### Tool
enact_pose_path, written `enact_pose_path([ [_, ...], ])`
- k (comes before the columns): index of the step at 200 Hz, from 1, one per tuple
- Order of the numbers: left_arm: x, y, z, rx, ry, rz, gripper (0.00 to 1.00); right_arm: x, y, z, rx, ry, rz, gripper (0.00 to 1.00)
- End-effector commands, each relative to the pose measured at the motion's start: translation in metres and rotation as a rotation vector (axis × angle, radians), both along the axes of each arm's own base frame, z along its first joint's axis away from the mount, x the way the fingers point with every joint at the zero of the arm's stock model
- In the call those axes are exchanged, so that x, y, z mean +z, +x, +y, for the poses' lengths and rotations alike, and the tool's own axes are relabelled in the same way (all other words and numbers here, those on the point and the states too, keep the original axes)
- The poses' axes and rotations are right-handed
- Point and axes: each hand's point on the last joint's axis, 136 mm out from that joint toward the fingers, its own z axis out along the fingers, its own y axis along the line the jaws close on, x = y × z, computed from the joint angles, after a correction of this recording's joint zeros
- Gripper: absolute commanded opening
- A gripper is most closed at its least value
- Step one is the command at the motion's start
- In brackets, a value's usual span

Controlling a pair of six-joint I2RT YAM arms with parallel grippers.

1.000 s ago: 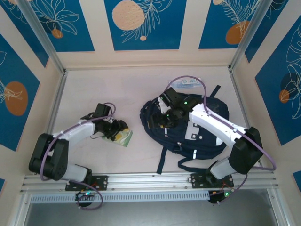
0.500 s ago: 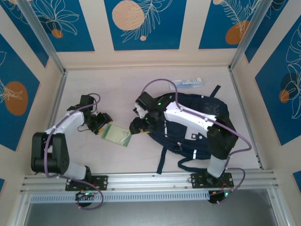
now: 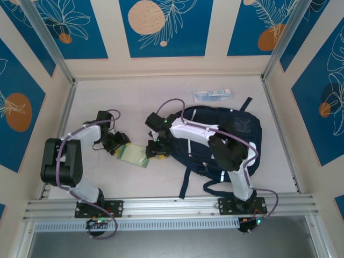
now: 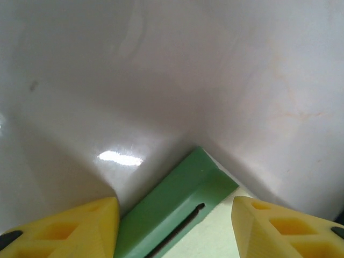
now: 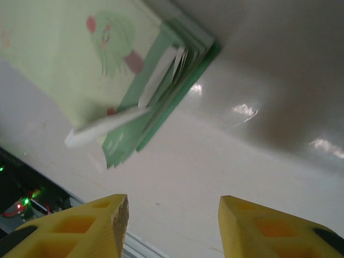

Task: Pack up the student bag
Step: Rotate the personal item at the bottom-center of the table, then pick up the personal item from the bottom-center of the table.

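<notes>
The student bag (image 3: 244, 129), dark navy with thin white stripes, lies on the right half of the table, partly under my right arm. A light green booklet (image 3: 134, 156) lies flat just left of it. My left gripper (image 3: 117, 143) is open at the booklet's left corner. In the left wrist view the green corner (image 4: 177, 207) sits between the yellow fingertips (image 4: 70, 228) of the left gripper (image 4: 174, 231). My right gripper (image 3: 153, 150) hangs open at the booklet's right edge. Its wrist view has the booklet (image 5: 107, 54) ahead and bare table between the right gripper (image 5: 172, 226) jaws.
A flat blue packet (image 3: 212, 95) lies at the back, beyond the bag. The bag's dark straps (image 3: 185, 180) trail toward the front rail. Bare table (image 3: 107, 99) spreads behind the left arm. Walls close in the table on three sides.
My right gripper swung left off the bag to the booklet's right edge, its jaws narrowing. My left gripper pulled back off the booklet, then returned to its left corner.
</notes>
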Motion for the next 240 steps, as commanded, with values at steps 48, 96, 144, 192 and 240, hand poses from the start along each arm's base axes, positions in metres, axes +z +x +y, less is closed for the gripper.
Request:
enact_pose_path([
  [48,0.003,-0.06,-0.026,-0.05,-0.059,0.037,0.5,-0.007,0.014,-0.009,-0.058,-0.054,0.015,0.5],
  [96,-0.001,-0.078,-0.039,-0.066,-0.111,0.044,0.53,-0.022,0.019,-0.016,-0.085,-0.075,0.052,0.51],
  [144,-0.009,-0.078,-0.061,-0.115,-0.246,0.041,0.6,-0.038,0.01,-0.01,-0.078,-0.073,0.119,0.46],
  [192,0.016,-0.061,-0.082,-0.14,-0.366,-0.041,0.59,-0.047,0.002,-0.009,-0.087,-0.044,0.178,0.35],
  [240,0.067,-0.051,-0.098,-0.175,-0.5,-0.189,0.57,-0.045,0.002,-0.008,-0.106,0.001,0.218,0.28],
])
